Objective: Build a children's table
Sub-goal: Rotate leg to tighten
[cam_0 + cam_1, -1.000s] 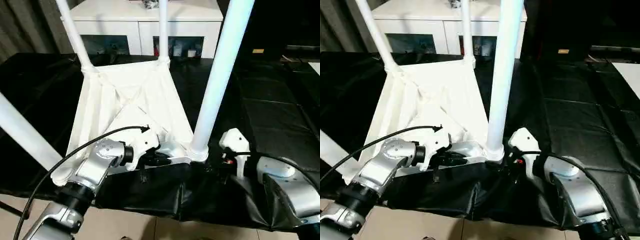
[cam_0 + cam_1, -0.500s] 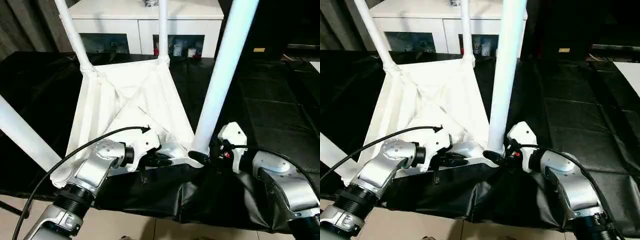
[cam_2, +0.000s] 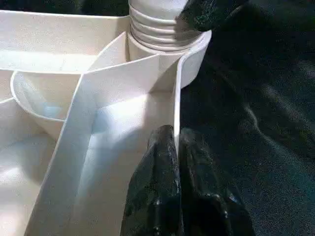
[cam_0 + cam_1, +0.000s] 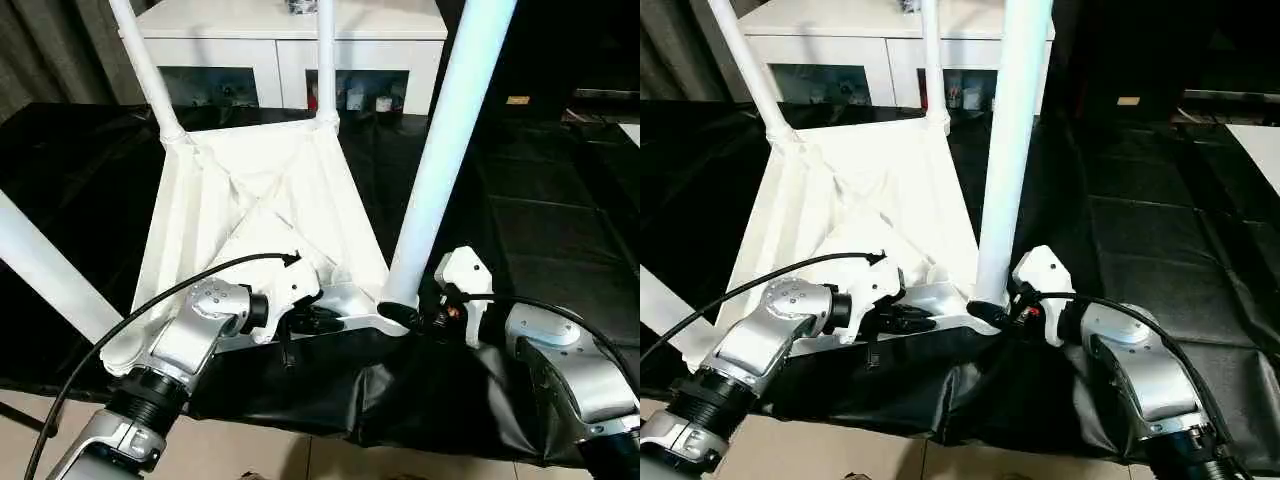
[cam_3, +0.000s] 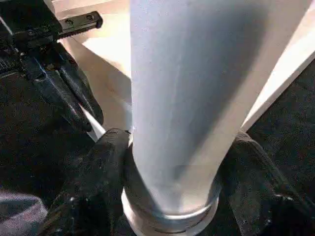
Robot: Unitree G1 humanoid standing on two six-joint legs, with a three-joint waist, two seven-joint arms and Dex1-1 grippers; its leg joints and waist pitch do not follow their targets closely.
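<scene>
The children's table (image 4: 262, 200) lies upside down on the black cloth (image 4: 560, 230), legs up, so I can screw them in. My left gripper (image 3: 175, 157) pinches the table's near rim to keep it from sliding. Right beside that rim, my right gripper (image 5: 172, 191) hugs the bottom of the near leg (image 4: 445, 150) to turn it.

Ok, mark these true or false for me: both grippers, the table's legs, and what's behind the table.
1. The white plastic table top lies ribbed underside up on the black cover. True.
2. The left gripper hangs free above the top. False: it is shut on the top's rim wall.
3. The right gripper has one finger on each side of the near white round leg, at its base. True.
4. That leg lies flat on the cover. False: it stands upright in its corner socket.
5. A white cabinet stands behind the table. True.
</scene>
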